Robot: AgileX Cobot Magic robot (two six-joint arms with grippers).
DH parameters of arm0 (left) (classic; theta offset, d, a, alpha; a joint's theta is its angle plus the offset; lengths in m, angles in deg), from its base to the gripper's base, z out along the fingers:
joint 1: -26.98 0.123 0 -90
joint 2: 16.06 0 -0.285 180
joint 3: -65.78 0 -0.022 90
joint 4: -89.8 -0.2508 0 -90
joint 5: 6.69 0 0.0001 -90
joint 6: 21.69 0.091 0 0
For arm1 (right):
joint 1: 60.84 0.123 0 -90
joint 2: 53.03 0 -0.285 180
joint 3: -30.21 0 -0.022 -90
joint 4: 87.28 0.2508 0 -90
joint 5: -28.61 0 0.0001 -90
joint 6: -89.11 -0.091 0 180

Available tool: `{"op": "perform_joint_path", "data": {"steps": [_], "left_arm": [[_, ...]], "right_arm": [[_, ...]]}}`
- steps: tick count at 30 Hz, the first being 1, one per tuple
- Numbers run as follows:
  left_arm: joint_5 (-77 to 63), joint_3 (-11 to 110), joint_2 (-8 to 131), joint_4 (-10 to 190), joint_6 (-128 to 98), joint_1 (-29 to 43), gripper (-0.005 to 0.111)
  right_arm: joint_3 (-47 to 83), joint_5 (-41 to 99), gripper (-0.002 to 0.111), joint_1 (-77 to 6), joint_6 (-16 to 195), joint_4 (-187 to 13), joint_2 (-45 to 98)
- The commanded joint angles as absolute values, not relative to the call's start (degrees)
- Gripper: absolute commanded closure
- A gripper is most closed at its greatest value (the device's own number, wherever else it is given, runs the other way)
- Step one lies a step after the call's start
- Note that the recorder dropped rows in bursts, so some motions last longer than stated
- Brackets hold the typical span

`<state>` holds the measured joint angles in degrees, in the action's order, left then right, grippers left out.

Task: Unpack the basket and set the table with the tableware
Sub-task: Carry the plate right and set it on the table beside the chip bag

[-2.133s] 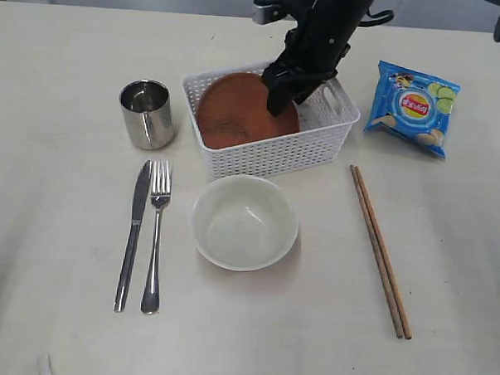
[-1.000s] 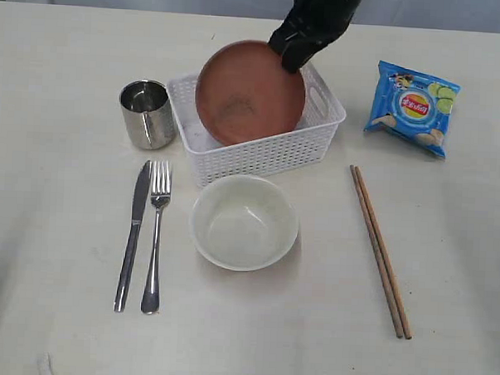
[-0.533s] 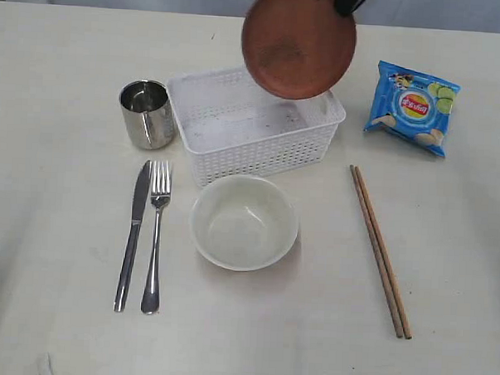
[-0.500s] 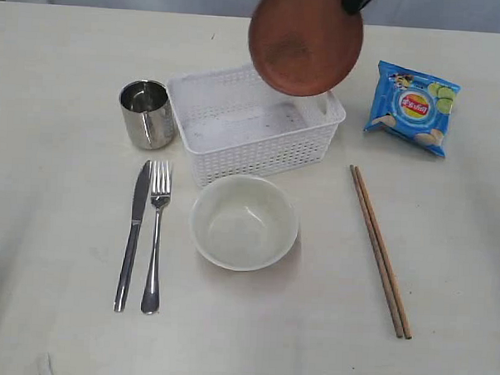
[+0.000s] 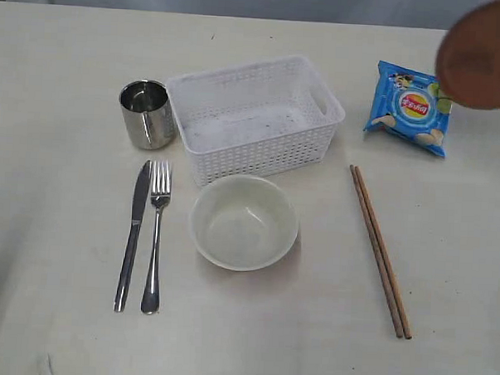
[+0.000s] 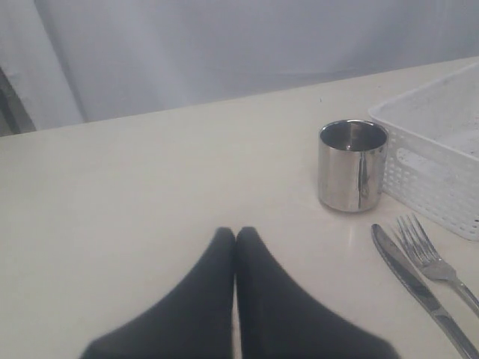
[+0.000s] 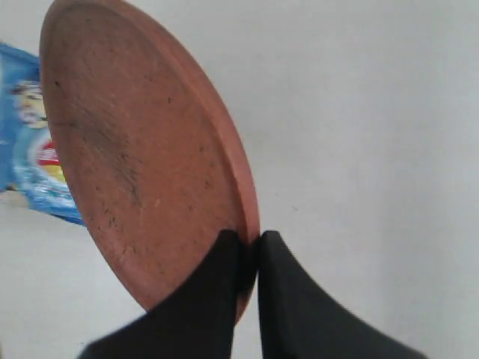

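- Your right gripper [image 7: 252, 241] had the brown plate [image 7: 142, 149] pinched by its rim, looked mid-carry.
- Left gripper [image 6: 235, 238] was closed, empty.
- Next, probably: lay it flat on the table [image 5: 463, 247] below your hand.

The left gripper [image 6: 235, 233] is held at the left of the scene with its two dark fingers pressed together tip to tip, nothing gripped between them. The right gripper [image 7: 251, 243] is clamped on the rim of the plate [image 7: 142, 149], which is held tilted on edge at the far right.
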<state>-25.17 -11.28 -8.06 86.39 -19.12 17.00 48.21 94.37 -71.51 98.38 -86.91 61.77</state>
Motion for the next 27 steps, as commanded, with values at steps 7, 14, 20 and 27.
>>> {"op": "perform_joint_path", "data": {"steps": [7,14,20,27], "left_arm": [[-25.14,-11.44,-8.28,86.88,-19.14,17.14,0.107],[-25.14,-11.44,-8.28,86.88,-19.14,17.14,0.107],[-25.14,-11.44,-8.28,86.88,-19.14,17.14,0.107],[-25.14,-11.44,-8.28,86.88,-19.14,17.14,0.107]], "right_arm": [[29.26,83.55,0.109,-91.06,98.87,-74.52,62.75],[26.18,83.32,0.107,-91.01,106.09,-64.92,69.54],[26.18,82.94,0.061,-90.55,107.4,-64.92,68.96],[30.28,84.89,0.062,-89.08,122.11,-47.38,62.89]]}}
